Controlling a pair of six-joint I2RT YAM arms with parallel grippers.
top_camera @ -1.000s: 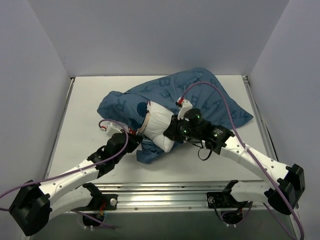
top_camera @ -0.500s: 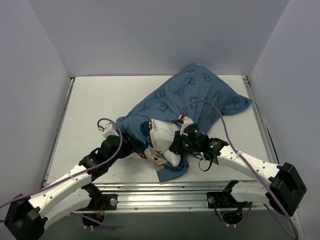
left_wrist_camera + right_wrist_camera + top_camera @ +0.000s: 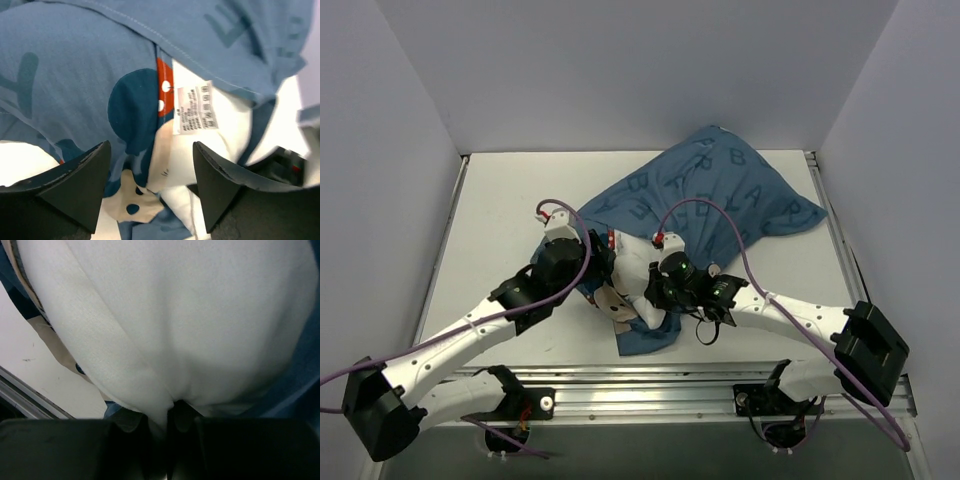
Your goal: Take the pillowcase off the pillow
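Note:
The blue printed pillowcase [image 3: 720, 195] lies from the table's middle toward the far right, still bulging with most of the pillow. A white corner of the pillow [image 3: 632, 268] sticks out of its near opening. My left gripper [image 3: 598, 262] hovers open over that opening. In the left wrist view its fingers [image 3: 75, 185] stand wide apart above the pillowcase [image 3: 75, 90], the pillow [image 3: 230, 125] and a white care label [image 3: 192, 107], holding nothing. My right gripper [image 3: 655, 290] is shut on a pinch of the pillow [image 3: 175, 315] at its near corner [image 3: 170, 415].
The white table [image 3: 490, 230] is boxed in by plain walls on the left, back and right. A metal rail [image 3: 650, 375] runs along its near edge. Purple cables [image 3: 720, 215] loop over both arms above the fabric.
My left gripper has opened and let go of the pillowcase, then moved slightly farther away. My right gripper has pulled the pillow corner down, and the pillowcase has spread out behind.

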